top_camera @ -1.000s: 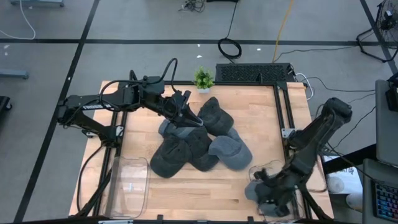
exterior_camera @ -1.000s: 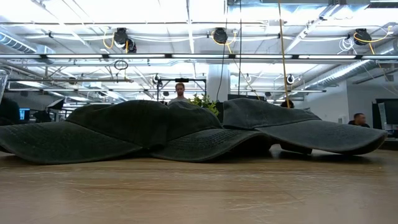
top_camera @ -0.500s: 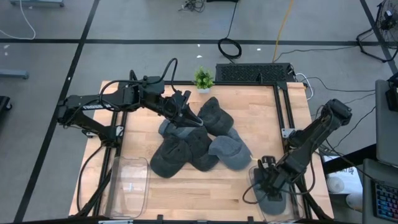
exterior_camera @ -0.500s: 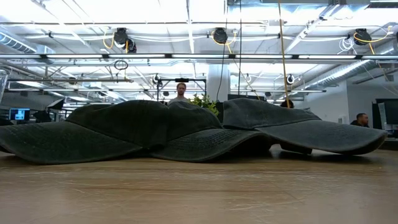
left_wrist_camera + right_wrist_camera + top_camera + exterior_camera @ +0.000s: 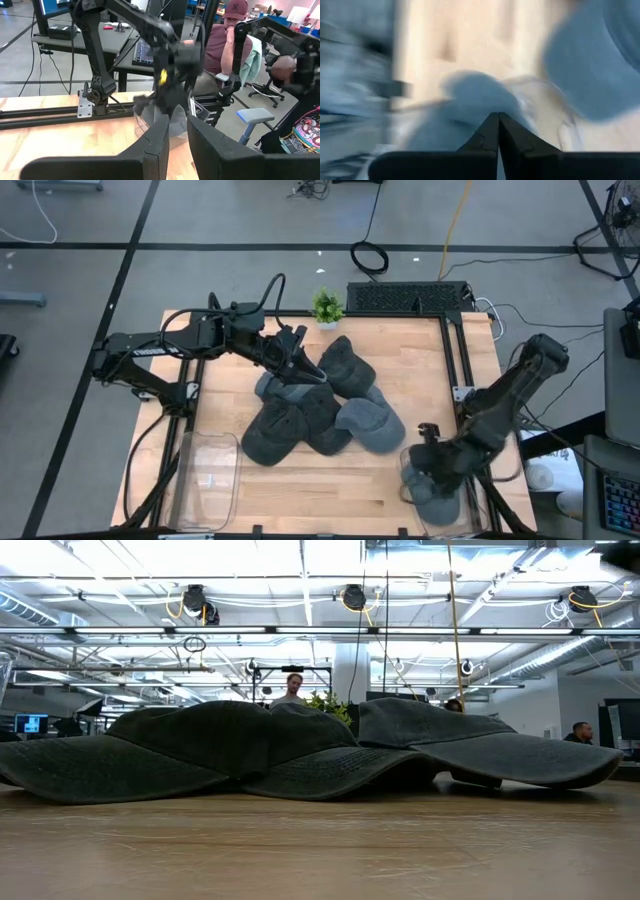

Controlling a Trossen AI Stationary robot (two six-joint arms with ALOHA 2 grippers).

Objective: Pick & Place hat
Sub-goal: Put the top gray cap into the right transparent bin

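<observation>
Hat [image 5: 436, 498] in bin, right end effector [image 5: 428, 463] above

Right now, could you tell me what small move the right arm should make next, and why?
Probably settle the held cap in the right-hand bin, then open to release it. The right gripper is shut on a grey hat, still moving it at the clear bin. The left gripper waits at the pile's far edge, slightly parted.

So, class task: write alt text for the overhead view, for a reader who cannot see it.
A pile of dark caps lies mid-table. The left gripper sits at the pile's far edge; the shut right gripper is over a clear bin holding one cap. Another clear bin sits near-left.
</observation>
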